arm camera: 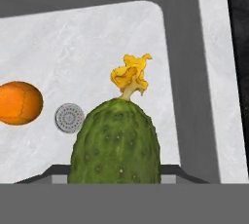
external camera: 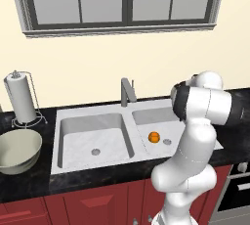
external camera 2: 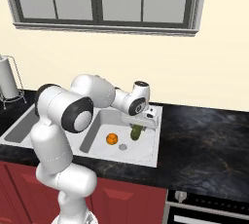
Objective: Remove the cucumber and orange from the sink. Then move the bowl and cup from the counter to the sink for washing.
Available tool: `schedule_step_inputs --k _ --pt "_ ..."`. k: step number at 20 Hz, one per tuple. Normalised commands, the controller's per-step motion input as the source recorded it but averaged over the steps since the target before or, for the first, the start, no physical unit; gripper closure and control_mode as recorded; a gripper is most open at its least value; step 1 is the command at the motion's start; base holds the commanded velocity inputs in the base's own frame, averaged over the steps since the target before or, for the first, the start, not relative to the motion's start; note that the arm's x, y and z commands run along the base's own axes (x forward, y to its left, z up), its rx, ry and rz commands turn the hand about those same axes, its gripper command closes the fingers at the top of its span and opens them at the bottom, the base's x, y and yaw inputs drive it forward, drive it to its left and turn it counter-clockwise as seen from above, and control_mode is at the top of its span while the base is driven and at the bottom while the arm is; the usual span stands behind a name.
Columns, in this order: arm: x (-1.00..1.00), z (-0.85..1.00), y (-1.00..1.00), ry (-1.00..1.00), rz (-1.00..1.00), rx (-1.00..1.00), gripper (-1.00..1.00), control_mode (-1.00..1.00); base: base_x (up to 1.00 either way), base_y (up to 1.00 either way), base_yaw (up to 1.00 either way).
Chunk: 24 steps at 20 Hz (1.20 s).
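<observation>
Over the sink (external camera 2: 151, 151), pincer (external camera 2: 137, 129) seemingly grips cucumber (external camera 2: 136, 132) roughly level, blossom end to the back

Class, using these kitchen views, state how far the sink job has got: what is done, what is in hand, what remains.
Done: nothing fully yet. In hand: the gripper holds the cucumber above the sink's right basin. Left: set it on the counter, take out the orange lying by the drain, then move the bowl, on the counter, and the cup into the sink.
</observation>
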Motion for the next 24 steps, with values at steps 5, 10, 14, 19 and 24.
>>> schedule_step_inputs --k 5,10,14,19,24 --pt "-0.14 0.29 -0.27 0.00 -0.07 -0.01 1.00 -1.00 0.00 0.00 0.00" --pt "-0.08 0.20 -0.32 0.00 -0.10 0.00 1.00 -1.00 0.00 0.00 0.00" --pt "0.00 0.03 -0.39 0.00 -0.10 -0.01 1.00 -1.00 0.00 0.00 0.00" --pt "0.00 0.00 -0.45 0.00 -0.07 0.00 1.00 -1.00 0.00 0.00 0.00" --pt "0.00 0.00 -0.42 0.00 -0.05 0.00 1.00 -1.00 0.00 0.00 0.00"
